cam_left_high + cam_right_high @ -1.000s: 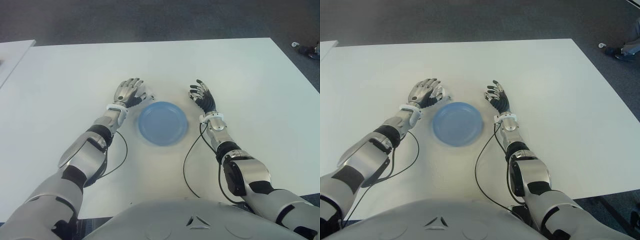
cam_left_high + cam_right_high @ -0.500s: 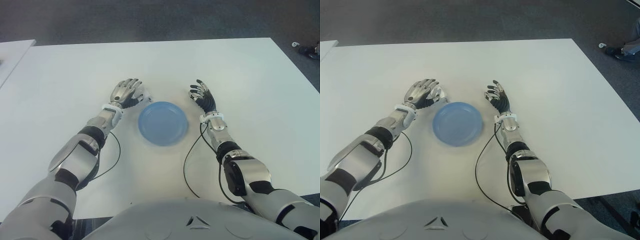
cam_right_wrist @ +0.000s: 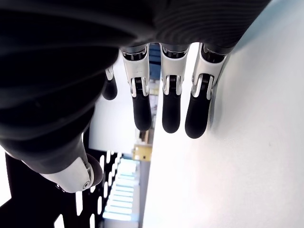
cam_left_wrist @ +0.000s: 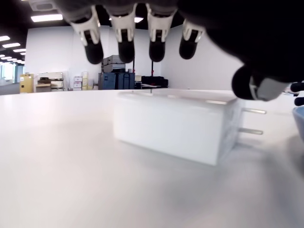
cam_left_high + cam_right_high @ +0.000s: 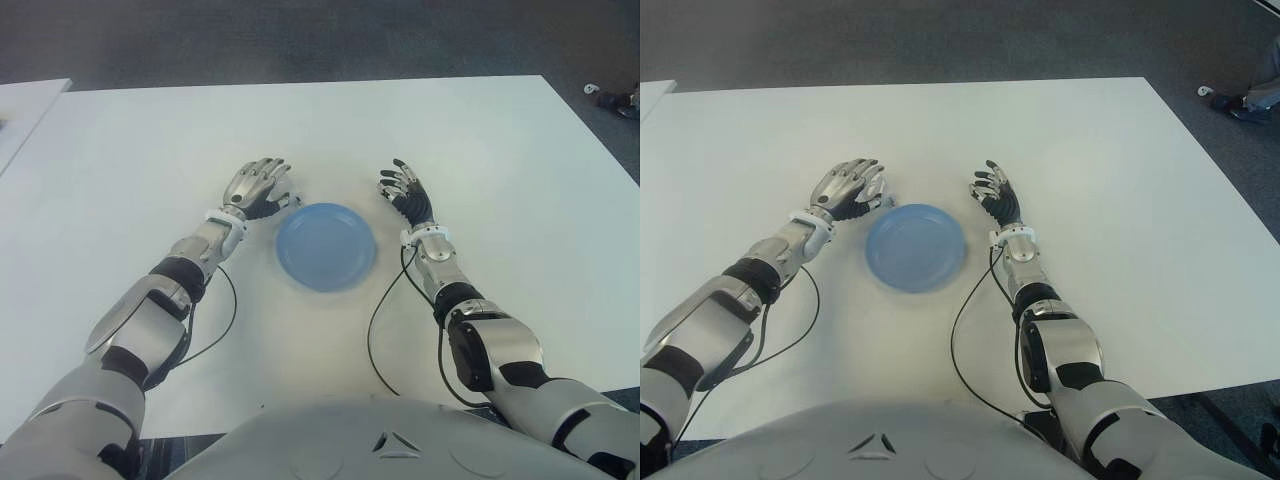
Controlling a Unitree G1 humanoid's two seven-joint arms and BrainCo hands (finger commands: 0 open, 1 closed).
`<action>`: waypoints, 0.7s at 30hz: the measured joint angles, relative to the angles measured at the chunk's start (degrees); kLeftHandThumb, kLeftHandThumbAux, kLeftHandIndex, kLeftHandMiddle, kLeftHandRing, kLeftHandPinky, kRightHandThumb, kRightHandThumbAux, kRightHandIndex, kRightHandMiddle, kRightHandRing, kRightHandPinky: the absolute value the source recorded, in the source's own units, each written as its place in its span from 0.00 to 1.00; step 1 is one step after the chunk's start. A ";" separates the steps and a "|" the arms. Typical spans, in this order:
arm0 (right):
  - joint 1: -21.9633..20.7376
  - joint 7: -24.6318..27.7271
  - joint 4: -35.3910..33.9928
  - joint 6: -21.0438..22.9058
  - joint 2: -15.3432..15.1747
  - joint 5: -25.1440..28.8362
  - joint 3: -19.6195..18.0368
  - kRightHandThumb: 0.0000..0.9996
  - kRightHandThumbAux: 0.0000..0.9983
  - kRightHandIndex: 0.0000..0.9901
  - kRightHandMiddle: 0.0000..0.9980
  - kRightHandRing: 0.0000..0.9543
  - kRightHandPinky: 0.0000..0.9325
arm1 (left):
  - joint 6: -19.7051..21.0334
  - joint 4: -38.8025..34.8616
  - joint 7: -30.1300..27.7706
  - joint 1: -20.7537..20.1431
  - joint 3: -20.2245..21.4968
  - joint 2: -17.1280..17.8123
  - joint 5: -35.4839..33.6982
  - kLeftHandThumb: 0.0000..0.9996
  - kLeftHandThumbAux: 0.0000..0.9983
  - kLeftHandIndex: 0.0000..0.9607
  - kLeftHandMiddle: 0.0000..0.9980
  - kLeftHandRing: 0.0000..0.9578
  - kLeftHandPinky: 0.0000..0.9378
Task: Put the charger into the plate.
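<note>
Hovering open left hand (image 5: 257, 186) over unmarked white charger (image 4: 178, 123), blue plate (image 5: 326, 246) beside

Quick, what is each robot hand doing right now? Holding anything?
Left robot hand: open, fingers spread over the charger, not gripping it.
Right robot hand: open, holding nothing, right of the plate.

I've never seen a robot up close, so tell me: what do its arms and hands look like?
Each arm is silver-grey shell with black joints. The left hand and right hand have several metal-and-black fingers with dark rounded fingertips and a white band at the wrist. A thin black cable loops loose beside each forearm.
</note>
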 measured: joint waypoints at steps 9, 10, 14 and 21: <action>-0.04 1.64 0.08 0.00 0.07 0.92 -0.96 0.00 0.68 0.04 0.29 0.28 0.24 | -0.32 -3.42 -0.94 1.22 1.20 0.31 -0.24 0.11 0.30 0.00 0.00 0.00 0.00; -0.04 1.85 0.10 0.00 0.07 1.07 -1.07 0.00 0.68 0.04 0.29 0.29 0.24 | -0.32 -3.57 -1.01 1.33 1.45 0.32 -0.27 0.11 0.29 0.00 0.00 0.00 0.00; -0.06 2.62 0.15 0.00 0.05 1.44 -1.48 0.00 0.68 0.04 0.30 0.29 0.25 | -0.47 -3.84 -1.31 1.51 2.32 0.32 -0.40 0.13 0.25 0.00 0.00 0.00 0.00; -0.11 3.10 0.24 0.00 0.05 1.49 -1.89 0.00 0.68 0.05 0.32 0.31 0.28 | -1.49 -4.36 -1.91 1.55 3.26 0.44 -0.64 0.17 0.19 0.00 0.00 0.00 0.00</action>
